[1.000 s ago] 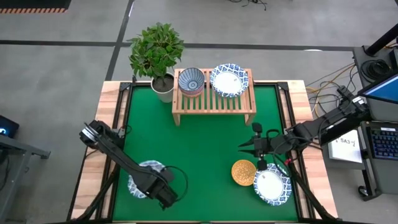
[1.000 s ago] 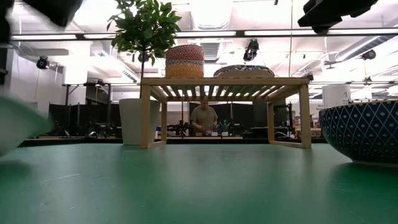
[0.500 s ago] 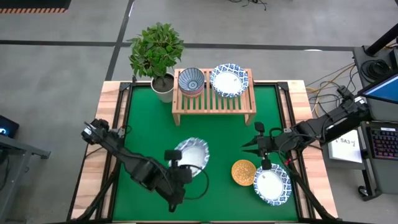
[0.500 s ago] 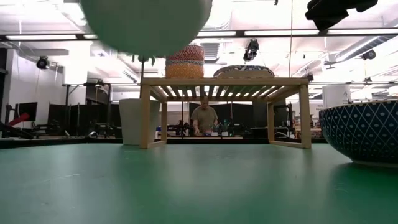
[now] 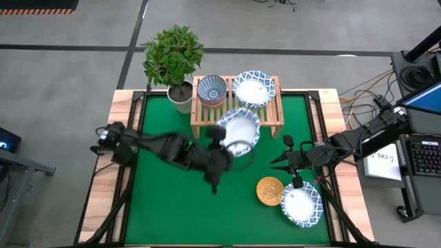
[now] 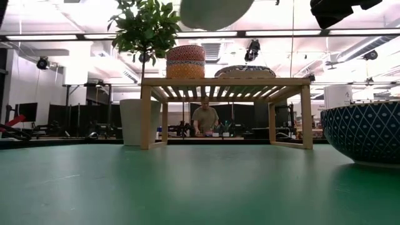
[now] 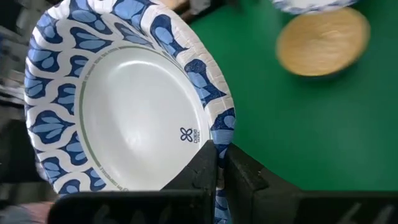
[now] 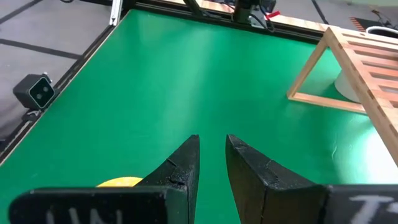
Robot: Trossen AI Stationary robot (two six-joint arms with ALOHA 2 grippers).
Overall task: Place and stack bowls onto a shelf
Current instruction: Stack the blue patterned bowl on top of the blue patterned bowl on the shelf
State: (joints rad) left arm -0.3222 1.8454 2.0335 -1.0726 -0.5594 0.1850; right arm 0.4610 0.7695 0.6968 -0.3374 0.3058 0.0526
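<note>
Jaws on the left gripper [image 7: 214, 171] are pinched onto the rim of a big white bowl with the blue patterned rim [image 5: 239, 131], and that's the only grip it has: one edge. In the high view the carried bowl hangs in the air right at the front edge of the shelf [image 5: 236, 118], roughly in the middle. The right gripper [image 5: 273, 162] waits above the table [image 5: 172, 207] near the yellow-orange bowl [image 5: 269, 191], its jaws nearly together with just a thin gap and nothing between them.

Stuff that could go sideways, imo:

- A rim pinch on a wide, light bowl is shaky. In the left wrist view the bowl already sits tilted against the fingers, so any quick wrist turn could let it swing or slip out and drop onto the slats or the table.
- The shelf already carries the grey-blue striped bowl [image 5: 212, 88], which in the low view sits on top of an orange-red bowl [image 6: 185, 70], plus another white patterned bowl [image 5: 253, 89]. Coming in low could clip that bowl or the shelf's front rail and shove things around.
- If the plan is stacking on the white one, a tilted release could leave it sitting crooked instead of nesting.
- The plant [image 5: 173, 52] is just beside the shelf's left end, so a wide arm swing might brush it.

Another white patterned bowl [image 5: 302, 204] is down by the right arm, not yet shelved.
</note>
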